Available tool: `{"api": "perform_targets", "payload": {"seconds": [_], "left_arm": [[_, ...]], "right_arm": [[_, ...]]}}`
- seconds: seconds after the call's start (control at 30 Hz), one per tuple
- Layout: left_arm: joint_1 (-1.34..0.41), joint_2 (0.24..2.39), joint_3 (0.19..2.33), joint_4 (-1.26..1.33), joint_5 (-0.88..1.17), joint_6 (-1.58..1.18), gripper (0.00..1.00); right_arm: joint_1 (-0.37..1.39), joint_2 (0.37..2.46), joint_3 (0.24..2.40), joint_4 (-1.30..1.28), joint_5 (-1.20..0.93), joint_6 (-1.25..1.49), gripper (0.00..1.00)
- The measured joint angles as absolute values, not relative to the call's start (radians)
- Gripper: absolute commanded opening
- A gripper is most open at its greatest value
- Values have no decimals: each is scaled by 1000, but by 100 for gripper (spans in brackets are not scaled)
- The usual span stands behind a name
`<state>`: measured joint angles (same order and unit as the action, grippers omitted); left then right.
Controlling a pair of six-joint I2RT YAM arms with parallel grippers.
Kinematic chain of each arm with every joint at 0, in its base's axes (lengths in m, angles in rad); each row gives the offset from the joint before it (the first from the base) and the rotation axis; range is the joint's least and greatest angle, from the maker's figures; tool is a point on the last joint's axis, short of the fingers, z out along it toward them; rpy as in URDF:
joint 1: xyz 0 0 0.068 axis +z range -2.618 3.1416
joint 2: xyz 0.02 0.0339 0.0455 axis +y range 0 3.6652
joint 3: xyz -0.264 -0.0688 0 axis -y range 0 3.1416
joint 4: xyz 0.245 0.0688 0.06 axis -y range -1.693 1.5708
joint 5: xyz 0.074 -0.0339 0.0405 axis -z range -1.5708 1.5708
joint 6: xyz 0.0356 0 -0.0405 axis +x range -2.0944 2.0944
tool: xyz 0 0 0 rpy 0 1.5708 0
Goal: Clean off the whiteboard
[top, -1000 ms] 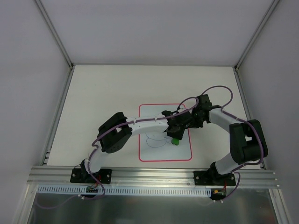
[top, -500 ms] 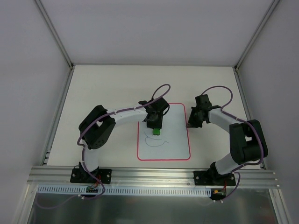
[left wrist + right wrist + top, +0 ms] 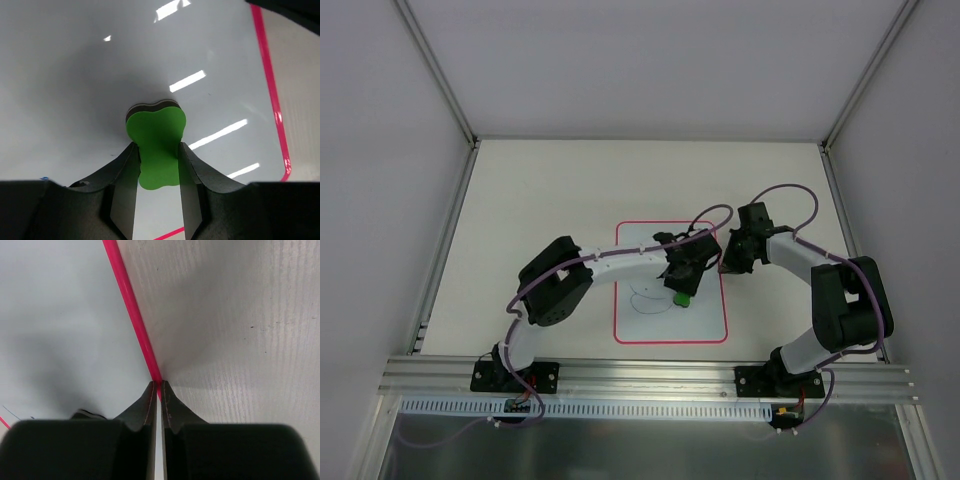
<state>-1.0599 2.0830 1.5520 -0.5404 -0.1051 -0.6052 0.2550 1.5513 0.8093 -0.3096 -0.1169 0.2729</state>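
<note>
Partly arm-covered whiteboard (image 3: 703,322), green eraser (image 3: 156,127) clamped in left gripper (image 3: 157,146), blue scribble (image 3: 645,304) faint

Bright, even light comes from overhead. Ahead of my left jaws, white glare streaks cross the glossy whiteboard (image 3: 75,75) and a soft shadow rings the green eraser (image 3: 156,135). Around my right jaws a grey shadow falls on the table (image 3: 240,315). Both pairs look dark and blurred.

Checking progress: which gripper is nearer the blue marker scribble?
Left gripper, holding a green eraser block beside the blue marker scribble; right gripper rests farther, on the whiteboard's pink right edge.
</note>
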Motion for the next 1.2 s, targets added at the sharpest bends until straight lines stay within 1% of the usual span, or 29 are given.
{"api": "perform_targets", "payload": {"seconds": [0.07, 0.2, 0.3, 0.4, 0.6, 0.73, 0.87, 0.97, 1.1, 1.2], "left_arm": [[-1083, 2067, 1522, -521, -101, -610, 0], [-1084, 1970, 1371, -464, -91, -648, 0], [-1031, 1889, 1262, -457, -84, -677, 0], [-930, 1828, 1191, -476, -88, -691, 0], [-736, 1818, 1191, -514, -122, -666, 0], [-691, 1848, 1234, -532, -134, -635, 0], [-705, 1848, 1230, -530, -142, -624, 0], [-749, 1830, 1200, -509, -170, -625, 0], [-886, 1824, 1185, -494, -167, -638, 0], [-987, 1833, 1193, -480, -128, -645, 0]], "right_arm": [[255, 1551, 809, -310, -117, 274, 1], [255, 1551, 809, -310, -117, 276, 1], [255, 1550, 809, -309, -117, 276, 1], [256, 1550, 809, -308, -119, 277, 0], [257, 1550, 809, -307, -118, 278, 0], [257, 1550, 809, -306, -118, 278, 0], [257, 1550, 809, -305, -118, 278, 0], [257, 1550, 809, -305, -117, 278, 0], [257, 1550, 809, -306, -116, 278, 0], [257, 1550, 809, -306, -114, 278, 0]]}}
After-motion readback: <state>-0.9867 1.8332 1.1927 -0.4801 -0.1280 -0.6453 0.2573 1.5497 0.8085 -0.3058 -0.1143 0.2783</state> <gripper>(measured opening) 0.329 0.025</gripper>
